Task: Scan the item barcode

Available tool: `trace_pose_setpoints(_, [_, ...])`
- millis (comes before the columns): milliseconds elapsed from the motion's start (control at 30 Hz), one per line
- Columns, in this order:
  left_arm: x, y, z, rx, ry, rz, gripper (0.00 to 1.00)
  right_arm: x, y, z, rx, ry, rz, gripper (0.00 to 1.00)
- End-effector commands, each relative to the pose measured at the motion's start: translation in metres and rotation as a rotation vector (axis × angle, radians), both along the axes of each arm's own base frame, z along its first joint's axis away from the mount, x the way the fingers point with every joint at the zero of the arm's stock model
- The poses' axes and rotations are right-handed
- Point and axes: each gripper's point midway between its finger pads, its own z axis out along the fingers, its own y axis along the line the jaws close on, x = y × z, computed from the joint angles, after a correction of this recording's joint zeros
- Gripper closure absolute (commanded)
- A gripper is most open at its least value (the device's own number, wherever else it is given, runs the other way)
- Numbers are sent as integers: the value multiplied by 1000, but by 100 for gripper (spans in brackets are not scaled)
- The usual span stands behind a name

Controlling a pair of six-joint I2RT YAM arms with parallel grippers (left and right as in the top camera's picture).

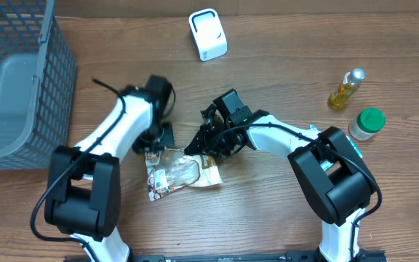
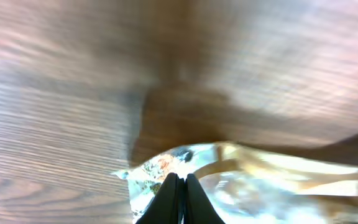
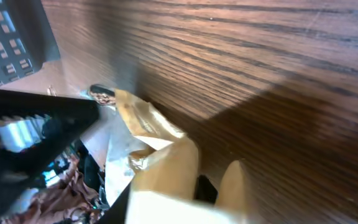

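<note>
The item, a crinkled clear packet (image 1: 177, 175) with a printed label, lies on the wooden table between both arms. My left gripper (image 1: 158, 145) is at its upper left corner. In the left wrist view its black fingers (image 2: 180, 176) press together with the packet below them. My right gripper (image 1: 197, 144) is at the packet's upper right edge. In the right wrist view its black fingertips (image 3: 211, 158) stand a narrow gap apart, with the packet's crumpled corner (image 3: 135, 121) against the left finger (image 3: 173, 168). Whether film lies between them is hidden. No barcode shows.
A white boxy device (image 1: 208, 34) stands at the back centre. A grey mesh basket (image 1: 20, 80) fills the far left and shows in the right wrist view (image 3: 5, 34). A yellow oil bottle (image 1: 345, 89) and a green-capped jar (image 1: 366, 124) stand at the right.
</note>
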Motion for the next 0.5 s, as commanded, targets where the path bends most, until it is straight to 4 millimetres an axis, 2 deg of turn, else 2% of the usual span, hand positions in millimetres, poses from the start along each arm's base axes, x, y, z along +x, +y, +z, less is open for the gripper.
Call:
trace_pose_setpoints(0, [34,0,33,-25,-85,41,96,-2,-1,-7,-3,13,5,82])
trace_pose_setpoints(67, [45,3,51,-32,-118,54,95,-2,-1,-7,-3,13,5,83])
trace_pose_setpoints(200, [61,11,75,-38,-170,81,86,-2,-1,-7,-3,13,5,83])
trace_pose_setpoints(300, [70,27,83,-17,-199,117,80,-2,-1,-7,-3,13,5,83])
trace_pose_setpoints(467, [74,66,84,38,-213,198,69,-2,-1,-7,-3,13,5,83])
